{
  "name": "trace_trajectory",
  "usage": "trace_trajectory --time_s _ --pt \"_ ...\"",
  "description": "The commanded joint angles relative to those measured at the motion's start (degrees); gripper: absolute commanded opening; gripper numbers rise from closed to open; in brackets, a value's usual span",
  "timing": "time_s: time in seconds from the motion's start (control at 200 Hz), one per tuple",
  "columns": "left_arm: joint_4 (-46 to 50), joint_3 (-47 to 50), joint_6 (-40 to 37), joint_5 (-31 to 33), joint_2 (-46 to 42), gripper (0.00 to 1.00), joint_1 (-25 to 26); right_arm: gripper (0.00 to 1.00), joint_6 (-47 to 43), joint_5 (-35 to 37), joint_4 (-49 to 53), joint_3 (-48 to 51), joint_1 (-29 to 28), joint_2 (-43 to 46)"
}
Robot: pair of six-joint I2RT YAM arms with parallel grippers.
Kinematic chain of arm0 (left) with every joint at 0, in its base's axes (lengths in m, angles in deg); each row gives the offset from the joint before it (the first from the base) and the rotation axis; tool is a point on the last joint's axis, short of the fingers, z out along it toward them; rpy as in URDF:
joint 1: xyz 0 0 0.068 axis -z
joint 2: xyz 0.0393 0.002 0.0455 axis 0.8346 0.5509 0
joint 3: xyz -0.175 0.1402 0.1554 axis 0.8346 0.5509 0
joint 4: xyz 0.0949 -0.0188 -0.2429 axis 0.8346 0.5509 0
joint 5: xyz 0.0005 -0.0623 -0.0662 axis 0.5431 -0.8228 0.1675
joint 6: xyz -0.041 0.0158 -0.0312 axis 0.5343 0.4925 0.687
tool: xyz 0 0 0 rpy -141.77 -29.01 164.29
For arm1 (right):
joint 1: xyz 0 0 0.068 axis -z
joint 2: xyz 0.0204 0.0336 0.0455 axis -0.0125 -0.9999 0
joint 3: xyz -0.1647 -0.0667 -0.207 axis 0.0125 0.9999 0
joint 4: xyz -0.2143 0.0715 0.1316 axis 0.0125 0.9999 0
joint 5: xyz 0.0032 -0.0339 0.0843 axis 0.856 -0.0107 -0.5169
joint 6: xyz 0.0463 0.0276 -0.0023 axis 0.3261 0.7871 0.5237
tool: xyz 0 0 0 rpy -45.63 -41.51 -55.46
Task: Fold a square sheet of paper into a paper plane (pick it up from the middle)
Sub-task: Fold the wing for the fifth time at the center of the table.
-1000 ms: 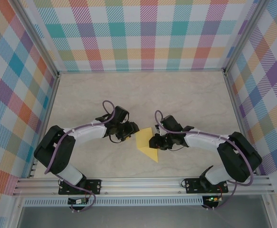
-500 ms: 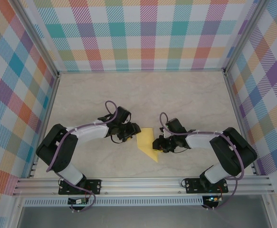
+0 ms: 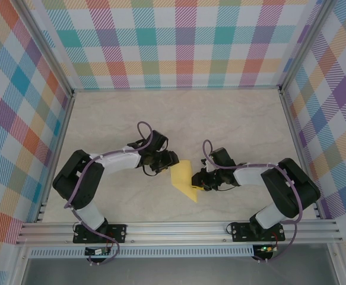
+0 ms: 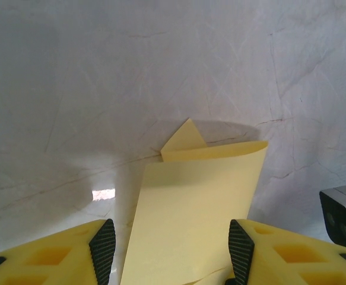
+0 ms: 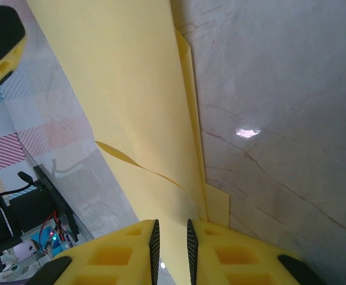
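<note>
Plaid walls (image 3: 178,41) box in the cell on 3 sides, checks in teal, orange, purple and yellow. The table (image 3: 232,119) has a pale marbled top. An aluminium rail (image 3: 178,231) runs along the near edge and carries both bases.

The left arm (image 3: 110,161) and right arm (image 3: 262,175) both reach inward, each with a purple cable looped over the wrist. They meet near table centre, slightly to the near side.

The yellow sheet of paper (image 3: 181,178) sits between the 2 wrists. It is already creased, no longer square, with 1 corner pointing toward the rail. From the left wrist, the sheet (image 4: 190,208) bows up off the table, its far edge curled over, and a small triangular tip pokes out beyond that edge. From the right wrist, the sheet (image 5: 131,89) shows at least 2 layers and a shallow wrinkle across the top one.

The left gripper (image 3: 171,161) has its jaws apart, straddling the sheet's width. The left gripper (image 4: 173,252) has its right pad at the paper's edge and a sliver of table at the left pad. Whether the pads press on the paper can't be told.

The right gripper (image 3: 195,181) is on the sheet's right edge. The right gripper (image 5: 171,249) has its jaws nearly together, over the paper's layers.

A green light (image 3: 262,247) shows at the right base.
</note>
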Motion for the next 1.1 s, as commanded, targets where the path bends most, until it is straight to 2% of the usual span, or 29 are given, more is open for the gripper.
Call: trace_trajectory --time_s 0.0,0.355,0.68,1.1 --pt "-1.6 -2.4 -3.5 -1.0 2.6 0.55 -0.6 0.22 -1.8 4.0 1.3 1.4 -0.2 -3.1" --pt "-0.7 -1.6 -3.0 1.4 3.9 0.54 -1.0 0.23 -2.1 4.3 1.6 1.7 -0.1 -2.7" --pt "-9.3 1.2 0.8 -7.3 2.8 0.49 -1.0 0.22 -2.2 4.7 1.2 1.8 0.1 -4.0" --pt "-12.6 7.1 6.3 -8.9 -2.6 0.45 -1.5 0.23 -2.5 5.0 1.3 1.7 0.8 -4.8"
